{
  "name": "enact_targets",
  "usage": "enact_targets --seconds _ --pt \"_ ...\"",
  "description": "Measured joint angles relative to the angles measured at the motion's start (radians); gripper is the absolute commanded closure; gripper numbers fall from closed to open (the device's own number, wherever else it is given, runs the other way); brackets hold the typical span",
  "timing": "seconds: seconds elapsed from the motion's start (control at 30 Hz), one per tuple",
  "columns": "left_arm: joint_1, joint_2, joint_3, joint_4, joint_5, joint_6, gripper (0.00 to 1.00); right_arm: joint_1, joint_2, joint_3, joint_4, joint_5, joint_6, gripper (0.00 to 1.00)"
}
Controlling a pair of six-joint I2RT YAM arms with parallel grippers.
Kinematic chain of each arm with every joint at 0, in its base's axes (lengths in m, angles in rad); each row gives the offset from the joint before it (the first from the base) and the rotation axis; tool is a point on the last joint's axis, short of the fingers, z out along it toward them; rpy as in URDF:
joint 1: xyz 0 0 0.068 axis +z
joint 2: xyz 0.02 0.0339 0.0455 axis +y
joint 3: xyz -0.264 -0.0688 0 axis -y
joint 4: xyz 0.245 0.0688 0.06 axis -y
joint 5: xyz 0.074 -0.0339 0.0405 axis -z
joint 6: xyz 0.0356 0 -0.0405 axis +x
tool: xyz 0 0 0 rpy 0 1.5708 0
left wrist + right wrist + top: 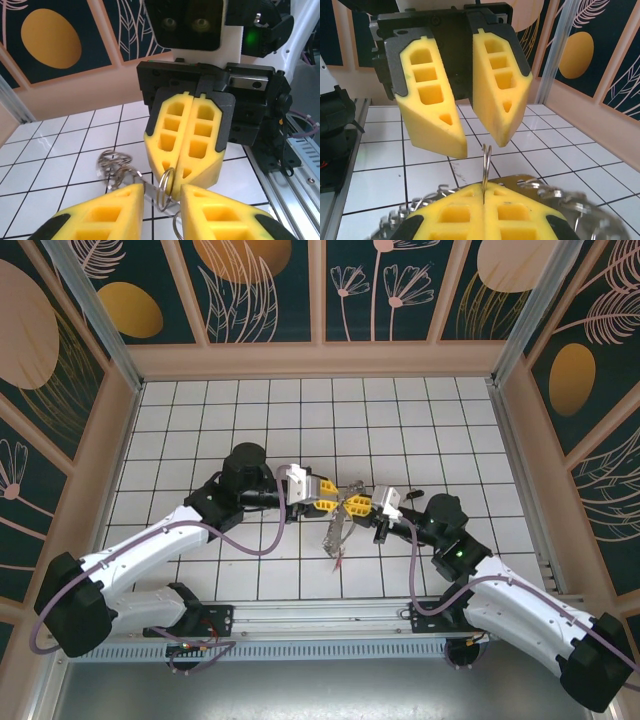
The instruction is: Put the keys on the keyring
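My right gripper (484, 187) is shut on a small silvery split ring (485, 162) that stands upright between its pads. My left gripper (161, 192) is open, its fingertips either side of that split ring (166, 189) and facing the right gripper (181, 185). Under the jaws pass a flat silvery blade (148, 190) and a bunch of rings (112, 165). From above, the grippers (345, 503) meet tip to tip. A thin grey keyring (338, 532) hangs from them to the floor, with a red key head (338, 562) at its lower end. The dark-headed key lies on the floor beyond the right gripper.
The white tiled floor (300, 420) is walled in by patterned panels (260, 290) on three sides. A metal rail (330, 615) runs along the near edge by the arm bases. Purple cables (250, 540) loop along both arms.
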Motion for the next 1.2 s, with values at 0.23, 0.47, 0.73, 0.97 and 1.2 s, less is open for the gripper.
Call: enact_targets --seconds 0.23,0.47,0.73,0.97,1.2 --pt "-0.007 0.013 0.0 -0.032 0.014 0.027 0.73 0.0 0.006 0.0 0.014 -0.01 -0.002 1.0" --pt "-0.007 0.024 0.006 -0.063 0.019 0.044 0.77 0.0 0.024 0.0 0.015 -0.042 -0.029 1.0" --pt "-0.007 0.026 0.018 -0.088 0.02 0.056 1.0 -0.001 0.039 0.002 0.009 -0.063 -0.056 1.0" --pt "-0.011 0.013 0.028 -0.152 -0.035 0.083 1.0 -0.001 0.038 0.077 -0.171 -0.027 -0.166 0.78" --pt "-0.019 0.006 0.095 -0.311 -0.129 0.182 1.0 -0.001 0.064 0.191 -0.393 0.012 -0.274 0.7"
